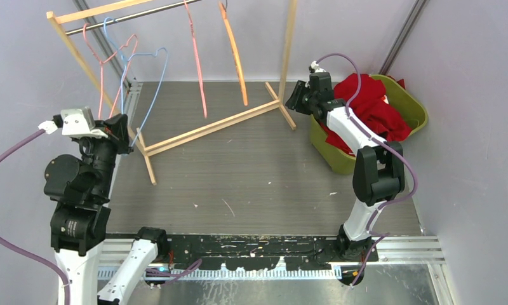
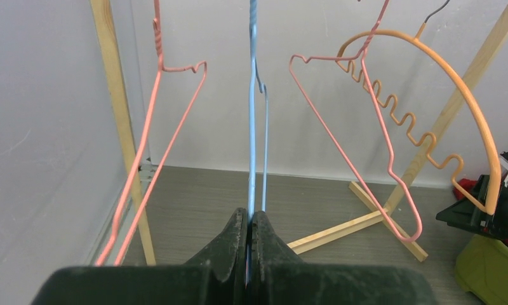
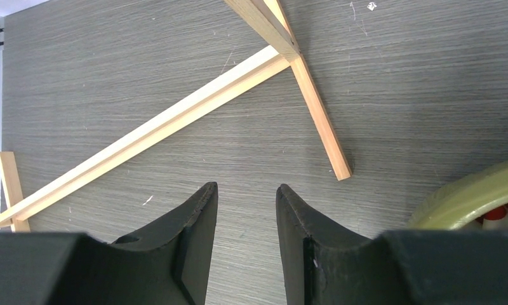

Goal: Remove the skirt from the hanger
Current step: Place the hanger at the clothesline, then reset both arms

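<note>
The left gripper [image 2: 250, 217] is fully closed, and its jaws pinch the lower wire of the blue hanger [image 2: 252, 127]. The hanger rises straight up from the jaws and is seen almost edge-on, so its long axis runs away from the wrist toward the rail. No cloth is on it. The pink hangers [image 2: 156, 146] on either side and the orange hanger [image 2: 470, 95] farther right are also bare.

The right gripper [image 3: 246, 190] is about half open and holds nothing. It points down at the grey table [image 3: 143, 57], just beside the foot of the wooden rack [image 3: 315, 114], with the rim of the green basket [image 3: 467, 197] at its right.

In the top view a red garment, which I judge to be the skirt [image 1: 372, 105], lies heaped inside the green basket, with the right arm's forearm passing in front of it. It is to the right of the right gripper and close to it, but well apart from the left gripper across the rack. The removal therefore looks finished, and I think only letting go of the blue hanger is left.
</note>
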Action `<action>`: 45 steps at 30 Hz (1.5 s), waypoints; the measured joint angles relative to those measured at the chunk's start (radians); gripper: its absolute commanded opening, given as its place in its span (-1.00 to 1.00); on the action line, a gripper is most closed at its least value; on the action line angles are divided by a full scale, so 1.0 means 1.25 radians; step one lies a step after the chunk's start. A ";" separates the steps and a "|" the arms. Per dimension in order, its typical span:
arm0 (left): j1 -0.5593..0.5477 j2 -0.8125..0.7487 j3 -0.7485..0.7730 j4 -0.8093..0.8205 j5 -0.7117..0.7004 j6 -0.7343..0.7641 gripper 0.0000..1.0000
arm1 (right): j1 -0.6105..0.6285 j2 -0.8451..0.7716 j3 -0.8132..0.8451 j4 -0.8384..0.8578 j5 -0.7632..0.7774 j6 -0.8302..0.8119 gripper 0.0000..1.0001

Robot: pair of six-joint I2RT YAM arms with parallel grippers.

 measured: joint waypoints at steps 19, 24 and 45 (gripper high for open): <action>0.000 0.109 -0.096 0.158 -0.015 0.009 -1.00 | 0.000 0.001 0.000 0.000 0.000 -0.020 -0.13; 0.000 0.147 -0.096 0.170 -0.029 0.018 -0.87 | 0.000 0.002 0.000 0.000 0.000 -0.020 -0.13; 0.000 0.164 -0.080 -0.016 -0.007 0.051 0.99 | 0.021 -0.037 -0.006 0.010 0.097 -0.105 0.99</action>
